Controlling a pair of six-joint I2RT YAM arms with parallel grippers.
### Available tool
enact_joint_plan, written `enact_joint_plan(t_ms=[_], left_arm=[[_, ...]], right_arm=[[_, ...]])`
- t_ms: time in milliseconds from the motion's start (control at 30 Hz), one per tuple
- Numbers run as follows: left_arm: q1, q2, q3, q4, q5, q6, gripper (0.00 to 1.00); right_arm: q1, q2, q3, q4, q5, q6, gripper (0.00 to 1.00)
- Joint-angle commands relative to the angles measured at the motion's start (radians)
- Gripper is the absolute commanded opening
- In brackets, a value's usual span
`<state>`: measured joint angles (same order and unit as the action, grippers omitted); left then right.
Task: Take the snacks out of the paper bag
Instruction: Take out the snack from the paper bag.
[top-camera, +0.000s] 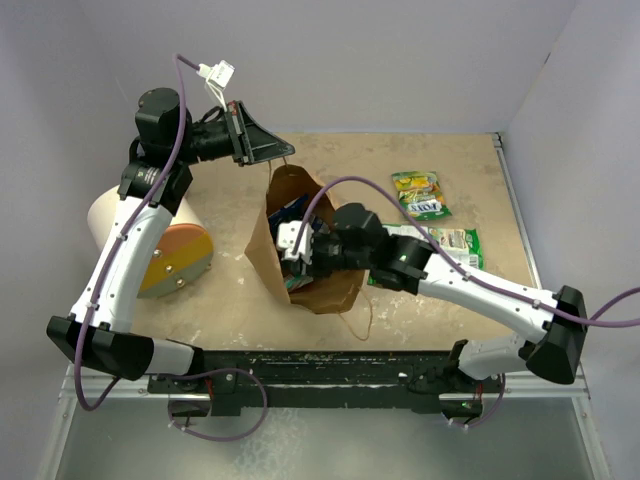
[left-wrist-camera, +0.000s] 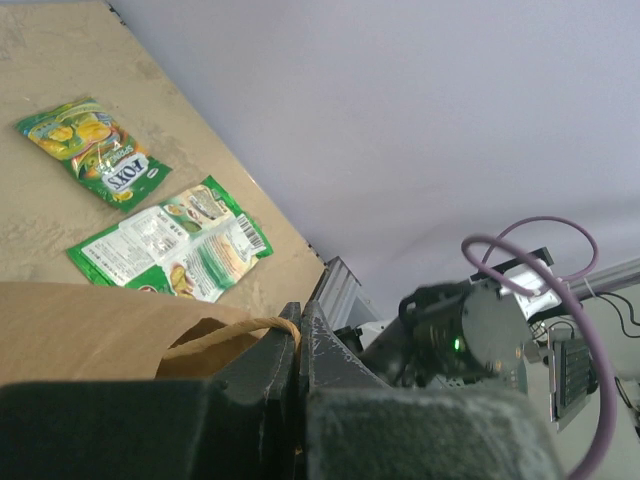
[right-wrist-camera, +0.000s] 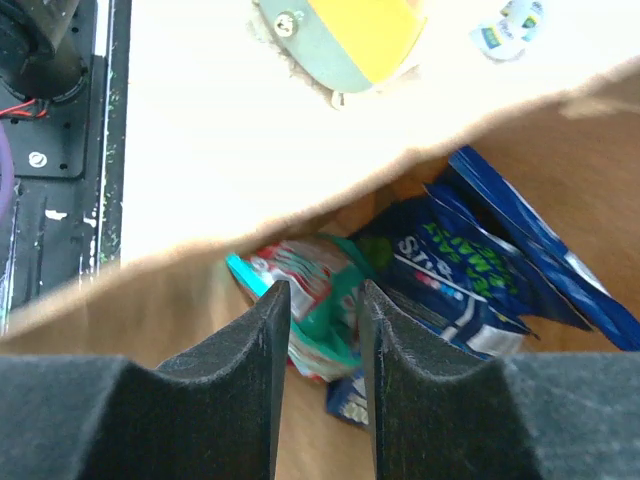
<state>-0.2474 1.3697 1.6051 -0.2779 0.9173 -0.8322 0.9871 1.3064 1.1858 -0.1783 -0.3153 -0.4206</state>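
The brown paper bag lies on the table with its mouth held up. My left gripper is shut on its twisted handle. My right gripper reaches into the bag's mouth, jaws open a little. In the right wrist view a teal and red-pink packet lies between and beyond the fingers, with a dark blue packet beside it; I cannot tell if the fingers touch it. Two green packets lie on the table: one green-yellow, one green-edged, both also in the left wrist view.
A white cylinder with an orange-yellow round end lies left of the bag. The second bag handle trails toward the near table edge. Grey walls close the back and right sides.
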Motion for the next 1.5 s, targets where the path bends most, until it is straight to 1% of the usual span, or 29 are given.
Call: enact_joint_plan(t_ms=[0, 133, 233, 333, 433, 500, 567, 633, 700, 800, 867, 933, 1033, 1133, 1267, 1367, 1467], left_arm=[[-0.006, -0.026, 0.031, 0.133, 0.009, -0.025, 0.00], [-0.004, -0.023, 0.088, 0.040, -0.047, 0.037, 0.00], [-0.003, 0.013, 0.194, -0.082, -0.106, 0.129, 0.00], [0.001, 0.069, 0.306, -0.154, -0.139, 0.202, 0.00], [0.006, 0.148, 0.435, -0.208, -0.159, 0.255, 0.00], [0.005, 0.207, 0.533, -0.239, -0.152, 0.284, 0.00], [0.005, 0.266, 0.608, -0.270, -0.140, 0.312, 0.00], [0.005, 0.284, 0.621, -0.273, -0.116, 0.319, 0.00], [0.002, 0.268, 0.563, -0.242, -0.070, 0.304, 0.00], [-0.007, 0.186, 0.361, -0.157, -0.022, 0.254, 0.00], [-0.014, 0.113, 0.194, -0.093, -0.007, 0.199, 0.00], [-0.021, 0.036, 0.012, 0.022, 0.007, 0.117, 0.00], [-0.026, -0.053, -0.144, 0.125, 0.017, 0.013, 0.00], [-0.029, -0.096, -0.186, 0.105, 0.008, 0.000, 0.00], [-0.029, -0.092, -0.149, 0.060, 0.010, 0.002, 0.00], [-0.030, -0.077, -0.119, 0.063, 0.017, -0.025, 0.00], [-0.029, -0.065, -0.102, 0.056, 0.011, -0.035, 0.00]], right_arm=[[0.068, 0.048, 0.002, 0.111, 0.172, 0.050, 0.36], [0.071, 0.069, 0.001, 0.153, 0.280, 0.125, 0.42], [0.071, 0.073, -0.015, 0.194, 0.311, 0.135, 0.44], [0.071, 0.099, -0.031, 0.273, 0.293, 0.163, 0.44], [0.070, 0.146, -0.026, 0.409, 0.203, 0.231, 0.44], [0.070, 0.206, 0.020, 0.479, 0.195, 0.238, 0.44], [0.071, 0.286, 0.092, 0.512, 0.176, 0.236, 0.45], [0.070, 0.359, 0.148, 0.541, 0.160, 0.272, 0.47], [0.067, 0.405, 0.158, 0.581, 0.184, 0.296, 0.48], [0.065, 0.409, 0.118, 0.597, 0.165, 0.307, 0.48], [0.064, 0.367, 0.036, 0.627, 0.161, 0.313, 0.49], [0.059, 0.311, -0.065, 0.641, 0.175, 0.310, 0.49], [0.051, 0.214, -0.166, 0.627, 0.179, 0.261, 0.49], [0.051, 0.106, -0.273, 0.581, 0.176, 0.115, 0.49], [0.051, -0.023, -0.361, 0.585, 0.164, -0.056, 0.50], [0.051, -0.045, -0.371, 0.613, 0.212, -0.145, 0.53], [0.051, -0.001, -0.333, 0.626, 0.249, -0.226, 0.57]])
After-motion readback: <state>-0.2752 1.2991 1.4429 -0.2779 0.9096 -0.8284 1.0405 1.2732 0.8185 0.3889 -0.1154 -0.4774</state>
